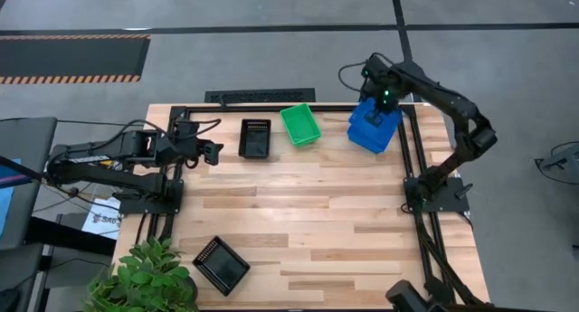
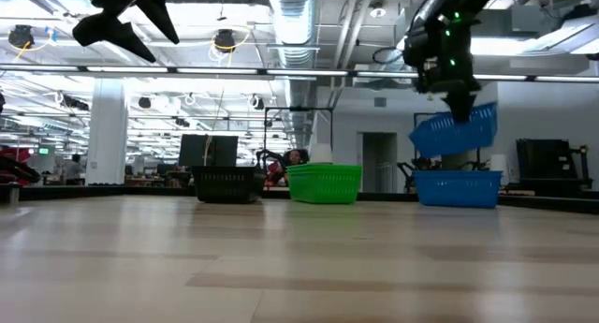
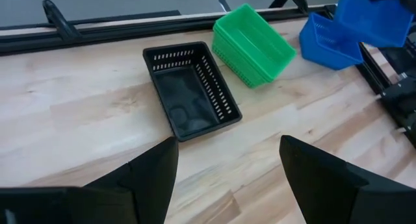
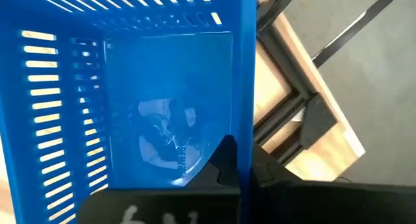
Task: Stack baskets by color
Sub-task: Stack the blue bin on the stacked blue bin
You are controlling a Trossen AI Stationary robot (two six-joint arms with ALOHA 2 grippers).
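My right gripper [image 4: 244, 167] is shut on a blue basket [image 2: 456, 130] and holds it in the air at the table's far right. Right below it another blue basket [image 2: 458, 187] rests on its bottom on the table. To their left stand a stack of green baskets [image 3: 253, 45] and one black basket [image 3: 192, 97]. A second black basket [image 1: 222, 264] lies near the front left. My left gripper [image 3: 227, 178] hovers open over the table's left side, pointing at the black basket, with nothing between its fingers. My right gripper pinches one side wall of the blue basket [image 4: 246, 107] at its rim, one finger [image 4: 224, 156] inside the basket and one outside. The fingers come from above, pointing down. The basket hangs tilted below them [image 2: 440, 136], clear of the blue basket underneath.
A potted plant [image 1: 145, 280] stands at the front left corner beside the second black basket. Dark rails [image 1: 418, 158] run along the table's right and far edges. Bare wood [image 1: 308, 203] lies across the middle of the table.
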